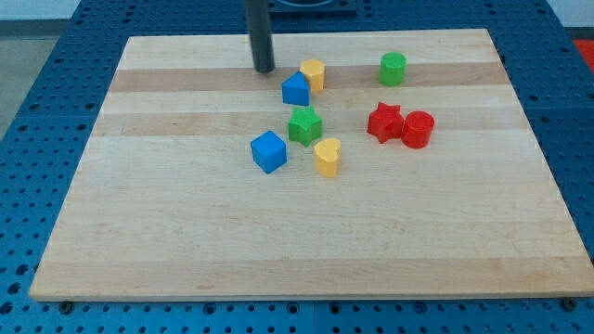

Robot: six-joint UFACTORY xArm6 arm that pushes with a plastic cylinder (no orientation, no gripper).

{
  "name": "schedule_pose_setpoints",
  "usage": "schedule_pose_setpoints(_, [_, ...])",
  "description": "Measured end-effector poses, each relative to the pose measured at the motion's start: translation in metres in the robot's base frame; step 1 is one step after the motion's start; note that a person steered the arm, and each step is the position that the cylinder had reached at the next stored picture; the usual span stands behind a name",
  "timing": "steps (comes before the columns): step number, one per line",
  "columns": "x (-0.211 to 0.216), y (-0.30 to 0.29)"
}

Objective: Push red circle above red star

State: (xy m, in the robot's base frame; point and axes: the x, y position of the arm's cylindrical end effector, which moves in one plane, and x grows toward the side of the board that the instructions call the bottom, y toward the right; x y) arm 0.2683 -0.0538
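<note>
The red circle (418, 129) sits on the wooden board at the view's right of centre, touching the right side of the red star (384, 122). My tip (264, 69) rests on the board near the view's top, left of the blue block (295, 89) and far to the left of both red blocks. It touches no block.
A yellow block (313, 73) sits next to the upper blue block. A green cylinder (393, 69) stands above the red star. A green star (304, 125), a blue cube (268, 151) and a yellow heart (327, 157) cluster at the centre. The board's edge (306, 297) runs along the view's bottom.
</note>
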Motion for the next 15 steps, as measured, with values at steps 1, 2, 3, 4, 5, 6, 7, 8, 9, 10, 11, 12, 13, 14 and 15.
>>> schedule_pose_setpoints(1, [0.002, 0.034])
schedule_pose_setpoints(2, [0.010, 0.055])
schedule_pose_setpoints(3, [0.018, 0.063])
schedule_pose_setpoints(4, [0.025, 0.072])
schedule_pose_setpoints(5, [0.026, 0.073])
schedule_pose_setpoints(6, [0.034, 0.073])
schedule_pose_setpoints(7, [0.048, 0.070])
schedule_pose_setpoints(8, [0.047, 0.054])
schedule_pose_setpoints(9, [0.042, 0.038])
schedule_pose_setpoints(10, [0.042, 0.025])
schedule_pose_setpoints(11, [0.045, 0.017])
schedule_pose_setpoints(12, [0.052, 0.012])
schedule_pose_setpoints(13, [0.055, 0.006])
schedule_pose_setpoints(14, [0.041, 0.001])
schedule_pose_setpoints(15, [0.039, -0.005])
